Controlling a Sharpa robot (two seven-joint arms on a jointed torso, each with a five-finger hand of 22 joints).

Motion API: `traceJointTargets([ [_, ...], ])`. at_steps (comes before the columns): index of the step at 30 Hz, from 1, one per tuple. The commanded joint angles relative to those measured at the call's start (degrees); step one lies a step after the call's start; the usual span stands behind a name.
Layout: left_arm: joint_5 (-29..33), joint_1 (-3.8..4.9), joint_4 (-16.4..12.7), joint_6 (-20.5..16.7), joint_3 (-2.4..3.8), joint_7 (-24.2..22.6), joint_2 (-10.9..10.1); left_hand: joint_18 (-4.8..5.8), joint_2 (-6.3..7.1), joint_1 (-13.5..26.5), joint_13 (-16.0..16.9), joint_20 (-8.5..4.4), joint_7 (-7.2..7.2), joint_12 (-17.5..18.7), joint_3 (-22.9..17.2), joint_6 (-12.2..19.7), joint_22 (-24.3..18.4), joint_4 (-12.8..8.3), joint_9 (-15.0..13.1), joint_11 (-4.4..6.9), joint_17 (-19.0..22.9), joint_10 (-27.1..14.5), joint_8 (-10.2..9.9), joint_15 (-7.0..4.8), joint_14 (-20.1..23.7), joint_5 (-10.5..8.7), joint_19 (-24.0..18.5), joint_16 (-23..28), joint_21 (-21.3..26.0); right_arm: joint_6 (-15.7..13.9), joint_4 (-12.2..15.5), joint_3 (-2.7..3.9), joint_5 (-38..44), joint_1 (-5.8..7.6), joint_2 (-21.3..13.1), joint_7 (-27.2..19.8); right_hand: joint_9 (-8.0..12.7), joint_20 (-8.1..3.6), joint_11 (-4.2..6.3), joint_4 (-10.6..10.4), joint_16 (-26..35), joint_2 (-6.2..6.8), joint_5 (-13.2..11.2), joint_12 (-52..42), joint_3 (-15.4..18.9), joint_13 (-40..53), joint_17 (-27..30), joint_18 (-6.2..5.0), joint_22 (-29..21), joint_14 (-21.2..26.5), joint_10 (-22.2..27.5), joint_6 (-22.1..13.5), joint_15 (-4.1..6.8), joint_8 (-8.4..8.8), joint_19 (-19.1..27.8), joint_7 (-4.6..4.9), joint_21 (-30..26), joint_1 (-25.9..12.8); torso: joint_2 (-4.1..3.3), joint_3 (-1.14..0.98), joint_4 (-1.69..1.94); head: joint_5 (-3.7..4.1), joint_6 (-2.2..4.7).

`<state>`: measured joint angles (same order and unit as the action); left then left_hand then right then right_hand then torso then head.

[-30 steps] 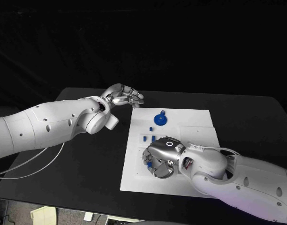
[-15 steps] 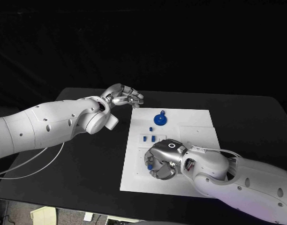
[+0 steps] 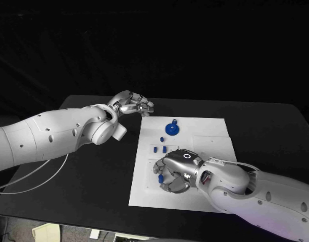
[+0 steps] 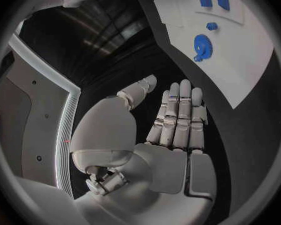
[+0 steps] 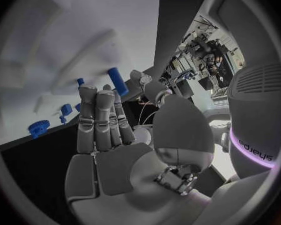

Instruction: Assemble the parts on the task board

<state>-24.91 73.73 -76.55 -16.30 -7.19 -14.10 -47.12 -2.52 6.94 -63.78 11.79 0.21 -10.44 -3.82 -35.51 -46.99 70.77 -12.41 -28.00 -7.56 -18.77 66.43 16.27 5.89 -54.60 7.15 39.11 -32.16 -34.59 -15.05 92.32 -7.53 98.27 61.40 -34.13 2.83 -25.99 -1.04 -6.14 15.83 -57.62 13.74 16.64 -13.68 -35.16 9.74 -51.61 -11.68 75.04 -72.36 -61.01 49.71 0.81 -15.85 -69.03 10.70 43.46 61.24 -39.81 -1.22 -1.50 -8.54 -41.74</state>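
Observation:
The white task board (image 3: 209, 138) lies mid-table. A blue gear (image 3: 172, 128) sits on its far part, with small blue parts (image 3: 166, 148) a little nearer. My right hand (image 3: 175, 174) hovers over the board's near left area and has a blue peg (image 5: 118, 81) between its parted thumb and fingers; the peg (image 3: 160, 177) peeks out at the hand's left side. My left hand (image 3: 131, 105) hangs over the black table just off the board's far left corner, fingers loosely extended and holding nothing. The gear (image 4: 203, 46) and small parts (image 4: 212, 26) lie beyond its fingertips.
Black table (image 3: 89, 166) surrounds the board on all sides. My left forearm (image 3: 60, 133) stretches across the table's left side. The board's right half (image 3: 216, 146) is bare white beside my right arm.
My right hand has crept slightly to the right, opening around the peg. The left hand has stayed where it was.

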Motion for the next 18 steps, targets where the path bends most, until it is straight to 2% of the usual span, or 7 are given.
traceJointTargets([
  [1,0.3,0.06,-0.1,0.6,0.04,-0.3,0.1,-0.73,-0.12,0.4,-0.1,0.01,-0.01,-0.2,0.0,0.5,0.1,0.2,0.0,-0.10,-0.1,-0.3,0.4,0.07,-0.1,-0.22,0.3,0.4,0.3,-2.3,0.2,0.03,-1.1,-0.05,-0.1,-1.1,0.1,0.04,0.10,-0.1,-0.4,0.52,0.0,0.1,0.3,-0.1,0.0,-3.32,0.8,0.2,0.4,-0.4,-0.33,0.19,0.3,-0.18,-0.1,0.2,0.01,0.04,-0.01,0.05,0.06],
  [11,0.3,0.06,0.0,0.6,0.04,-0.3,0.0,-0.73,-0.12,0.4,-0.1,0.01,-0.01,-0.2,0.0,0.5,0.1,0.2,0.0,-0.11,-0.2,-0.4,0.4,0.08,-0.1,-0.22,0.3,0.4,0.3,-2.7,1.7,0.46,-3.5,-0.03,-1.8,-1.7,0.1,0.01,0.14,-0.4,-0.7,0.41,0.1,-0.4,0.4,-0.2,0.0,-3.32,0.8,0.1,0.3,-0.3,-0.29,0.00,0.1,-0.22,0.0,0.4,0.02,0.06,-0.01,0.22,0.35],
  [15,0.3,0.06,-0.1,0.7,0.03,-0.3,0.0,-0.73,-0.12,0.4,-0.1,0.01,-0.02,-0.2,0.0,0.5,0.1,0.2,0.0,-0.11,-0.2,-0.4,0.4,0.08,-0.1,-0.23,0.3,0.4,0.3,-2.6,2.8,1.20,-6.3,-0.01,-3.0,-2.2,0.1,0.01,0.15,-0.5,-0.8,0.48,0.2,-0.6,0.6,-0.3,0.1,-3.32,0.8,0.1,0.3,-0.2,-0.27,-0.05,0.1,-0.23,0.0,0.3,0.02,0.03,-0.02,0.31,0.51],
  [18,0.3,0.06,0.0,0.6,0.03,-0.3,0.0,-0.74,-0.12,0.3,-0.1,0.01,-0.02,-0.2,0.0,0.5,0.1,0.2,0.0,-0.11,-0.2,-0.4,0.4,0.08,-0.1,-0.23,0.3,0.4,0.4,-2.6,3.9,2.24,-9.1,0.09,-4.4,-2.9,0.1,-0.01,0.17,-0.7,-1.0,0.52,0.4,-0.8,1.0,-0.4,0.1,-3.32,0.8,0.0,0.4,-0.2,-0.26,-0.12,0.0,-0.20,0.1,0.0,0.05,0.01,-0.03,0.40,0.68],
])
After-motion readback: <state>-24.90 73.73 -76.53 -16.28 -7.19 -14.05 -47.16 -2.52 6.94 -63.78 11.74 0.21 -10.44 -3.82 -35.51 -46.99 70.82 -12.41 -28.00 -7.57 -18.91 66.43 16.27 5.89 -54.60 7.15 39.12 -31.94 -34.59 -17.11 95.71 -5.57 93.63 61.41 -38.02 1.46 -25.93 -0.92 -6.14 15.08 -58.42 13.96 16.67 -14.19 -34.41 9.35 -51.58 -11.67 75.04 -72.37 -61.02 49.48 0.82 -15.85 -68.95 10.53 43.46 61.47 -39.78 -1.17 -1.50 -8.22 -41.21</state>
